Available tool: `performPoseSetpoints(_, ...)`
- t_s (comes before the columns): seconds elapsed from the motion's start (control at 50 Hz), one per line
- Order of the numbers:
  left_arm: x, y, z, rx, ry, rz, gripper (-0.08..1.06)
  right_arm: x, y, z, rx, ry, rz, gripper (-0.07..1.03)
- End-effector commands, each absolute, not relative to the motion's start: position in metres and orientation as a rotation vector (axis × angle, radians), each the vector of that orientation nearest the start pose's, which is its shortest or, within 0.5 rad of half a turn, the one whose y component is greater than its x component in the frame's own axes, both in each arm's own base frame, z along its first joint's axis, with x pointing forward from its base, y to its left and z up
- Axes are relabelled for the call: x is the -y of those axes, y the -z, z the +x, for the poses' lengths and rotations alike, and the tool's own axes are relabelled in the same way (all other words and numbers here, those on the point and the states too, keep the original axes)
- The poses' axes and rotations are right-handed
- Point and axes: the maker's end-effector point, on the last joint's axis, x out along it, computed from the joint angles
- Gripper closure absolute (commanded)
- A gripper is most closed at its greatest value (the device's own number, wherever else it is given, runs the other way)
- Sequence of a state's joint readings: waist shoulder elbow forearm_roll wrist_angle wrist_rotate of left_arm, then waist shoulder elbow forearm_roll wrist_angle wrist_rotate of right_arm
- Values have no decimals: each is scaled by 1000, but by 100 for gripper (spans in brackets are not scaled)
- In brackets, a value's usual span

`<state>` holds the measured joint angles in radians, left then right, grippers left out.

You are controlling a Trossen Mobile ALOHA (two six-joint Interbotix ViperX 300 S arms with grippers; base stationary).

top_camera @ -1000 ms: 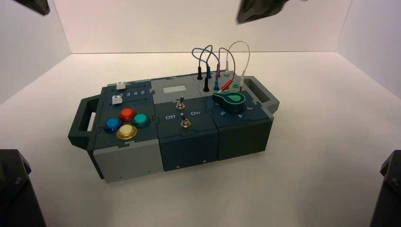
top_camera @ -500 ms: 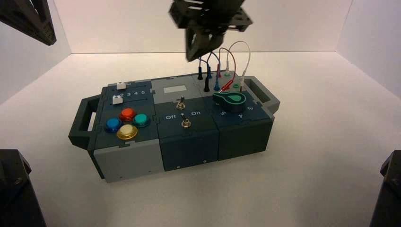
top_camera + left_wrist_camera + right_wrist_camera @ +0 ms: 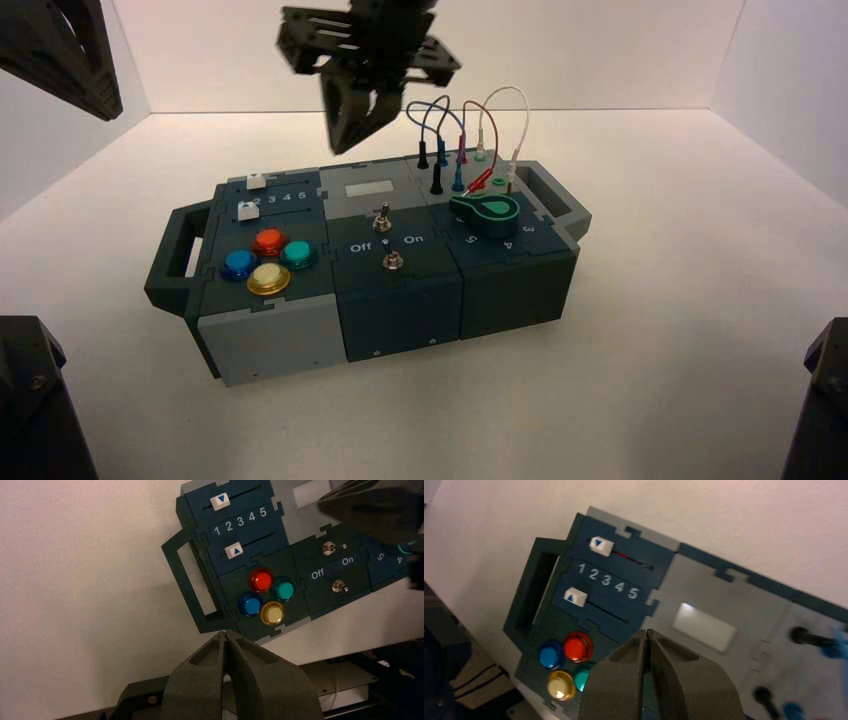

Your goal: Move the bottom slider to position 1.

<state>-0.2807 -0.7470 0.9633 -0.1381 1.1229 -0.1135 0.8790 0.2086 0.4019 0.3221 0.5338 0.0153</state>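
Observation:
The bottom slider (image 3: 243,211) is a small white square knob on the box's left module, just behind the round buttons. Its knob (image 3: 575,597) sits at the 1 end of its track, below the printed numerals 1 to 5; it also shows in the left wrist view (image 3: 234,550). My right gripper (image 3: 347,138) hangs shut in the air above the box's back edge, behind the grey centre panel and to the right of the sliders, its jaws (image 3: 647,631) pressed together on nothing. My left gripper (image 3: 226,632) is shut too, held high off the box's left side.
A second white slider (image 3: 256,181) lies behind the numerals. Red, green, blue and yellow buttons (image 3: 268,260) sit in front. Two toggle switches (image 3: 383,218) stand mid-box, a green knob (image 3: 484,213) and plugged wires (image 3: 460,140) at the right. Handles (image 3: 178,255) flank the box.
My right gripper has swung down and leftward from the top of the view to above the box's back edge, nearer the sliders. The left arm has edged further into view.

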Motion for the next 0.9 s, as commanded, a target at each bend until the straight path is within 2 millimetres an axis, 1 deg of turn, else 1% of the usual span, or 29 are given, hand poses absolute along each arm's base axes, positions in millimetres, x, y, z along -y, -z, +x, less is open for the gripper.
performPoseSetpoints(0.02, 71, -155, 164, -1355, 228, -44, 101, -376, -89, 261, -1205, -773, -136, 99)
performPoseSetpoints(0.16, 71, -155, 164, -1355, 228, -44, 101, -384, -78, 260, -1252, -773, -124, 99)
performPoseSetpoints(0.46, 71, -155, 164, -1356, 230, -38, 101, -400, -65, 258, -1302, -776, -86, 99)
performPoseSetpoints(0.66, 71, -154, 163, -1359, 232, -36, 101, -414, -55, 250, -1332, -797, -99, 99)
performPoseSetpoints(0.82, 71, -153, 163, -1362, 230, -36, 101, -419, -48, 249, -1348, -800, -106, 99)
performPoseSetpoints(0.9, 71, -152, 162, -1363, 231, -35, 101, -421, -48, 248, -1349, -802, -104, 99)
